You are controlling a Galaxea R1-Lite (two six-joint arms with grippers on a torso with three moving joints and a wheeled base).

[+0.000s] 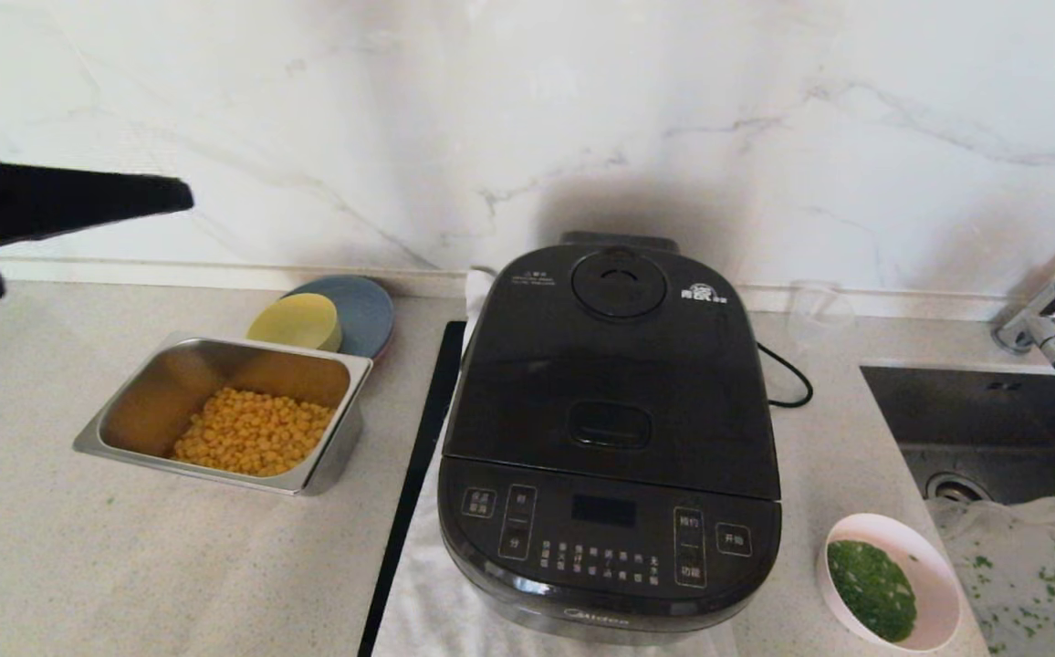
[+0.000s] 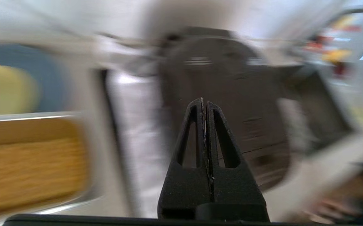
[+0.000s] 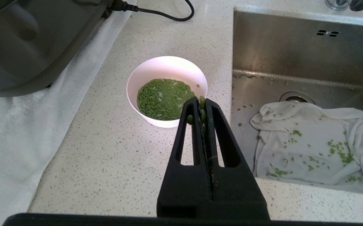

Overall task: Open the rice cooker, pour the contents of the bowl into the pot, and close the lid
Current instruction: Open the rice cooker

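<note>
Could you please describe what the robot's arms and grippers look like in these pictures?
Both the left gripper and the right gripper are matte black, each with two tapered fingers pierced by long triangular cut-outs. Green bits stick to the right one's tips. The head view shows only the black left gripper.

A white marble-veined wall (image 1: 582, 109) backs a pale speckled countertop (image 1: 80, 547); a steel sink (image 1: 993, 429) is set in at right.

A rectangular steel tray (image 1: 121, 422) with yellow corn kernels (image 1: 252, 443) stands on the speckled countertop (image 1: 35, 547). Just behind it, a yellow bowl (image 1: 295, 321) lies on a blue plate (image 1: 365, 306). On the other side there is a steel sink (image 1: 975, 411) with a white cloth (image 3: 310, 147) inside, dotted with green bits.
</note>
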